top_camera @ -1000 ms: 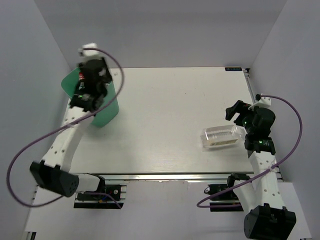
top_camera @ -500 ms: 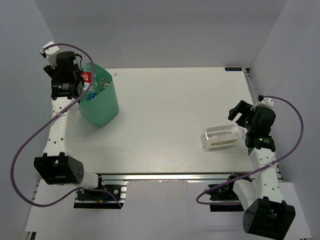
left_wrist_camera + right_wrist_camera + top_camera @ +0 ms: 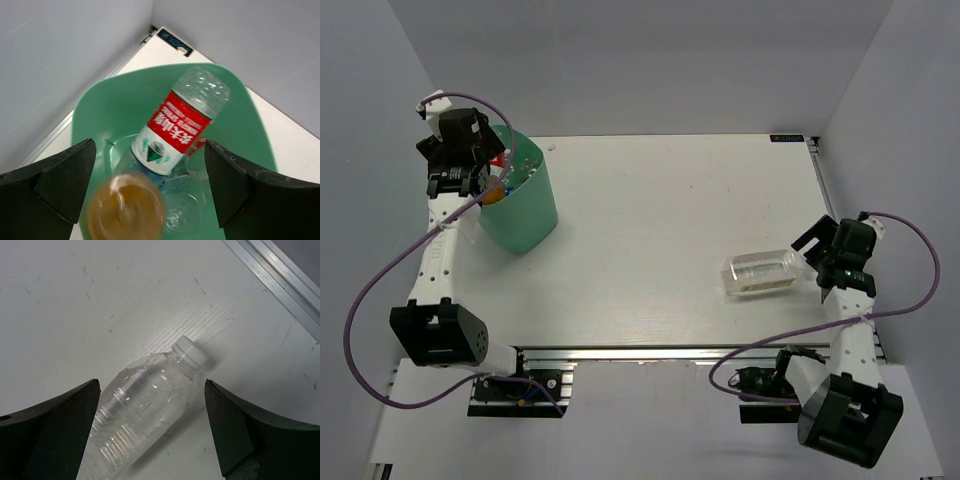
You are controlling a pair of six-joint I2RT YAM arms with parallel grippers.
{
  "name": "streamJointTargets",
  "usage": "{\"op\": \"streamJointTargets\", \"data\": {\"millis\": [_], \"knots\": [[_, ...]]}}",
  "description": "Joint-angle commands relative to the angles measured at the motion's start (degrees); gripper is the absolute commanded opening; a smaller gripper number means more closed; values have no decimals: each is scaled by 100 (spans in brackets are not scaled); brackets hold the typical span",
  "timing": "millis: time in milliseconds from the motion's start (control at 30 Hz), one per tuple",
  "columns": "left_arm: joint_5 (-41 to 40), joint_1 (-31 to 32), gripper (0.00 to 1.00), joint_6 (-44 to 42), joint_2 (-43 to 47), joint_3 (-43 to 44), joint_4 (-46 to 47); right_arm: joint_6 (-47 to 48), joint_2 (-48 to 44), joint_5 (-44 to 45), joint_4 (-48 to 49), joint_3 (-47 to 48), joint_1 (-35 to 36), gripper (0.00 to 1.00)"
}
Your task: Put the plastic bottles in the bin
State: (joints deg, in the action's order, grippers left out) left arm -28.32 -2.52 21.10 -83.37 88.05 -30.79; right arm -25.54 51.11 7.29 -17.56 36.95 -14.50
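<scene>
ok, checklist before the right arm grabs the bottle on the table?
1. The right claw is open: ok.
2. The label-free bottle lies on its side, capped, lined up inside the claw's opening in the wrist view: ok.
3. Claw low enough to close on it: not yet.
4. Path over the table from bottle to bin has no obstacles: ok.
5. Bin mouth free for the drop: not ok, the open left claw hangs over it.
6. Room in the bin above the red-labelled bottle and the others: ok, as far as the wrist view shows.
</scene>
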Motion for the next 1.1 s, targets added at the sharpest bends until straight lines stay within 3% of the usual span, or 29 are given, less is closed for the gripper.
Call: {"op": "streamJointTargets", "data": {"millis": [0,100,167,300,433,533,733,1033,1067], "knots": [[554,-29,98,34,567,108,257,-284,267,-314,24,67,-586,89],[1475,-11,98,43,1066,-427,757,-346,645,-1000,296,136,-1009,89],[2255,-11,98,43,1331,-944,1247,-355,926,-958,498,181,-1020,89],[3083,-11,98,52,1832,-1465,1707,-697,1593,-1062,798,383,-1046,89],[3157,-11,98,8,2000,-1695,1839,-1215,2209,-1159,1079,287,-1046,89],[3157,-3,98,-27,2070,-1756,1848,-1278,2464,-756,1167,146,-1037,89],[3148,-2,98,8,2036,-1721,1822,-1348,2886,-764,1597,-153,-871,89],[3411,-2,98,87,2018,-1633,1769,-1120,3502,-526,2151,-100,-387,67],[3429,-2,98,96,2035,-1616,1760,-998,3476,-588,2274,-118,-326,54]]}}
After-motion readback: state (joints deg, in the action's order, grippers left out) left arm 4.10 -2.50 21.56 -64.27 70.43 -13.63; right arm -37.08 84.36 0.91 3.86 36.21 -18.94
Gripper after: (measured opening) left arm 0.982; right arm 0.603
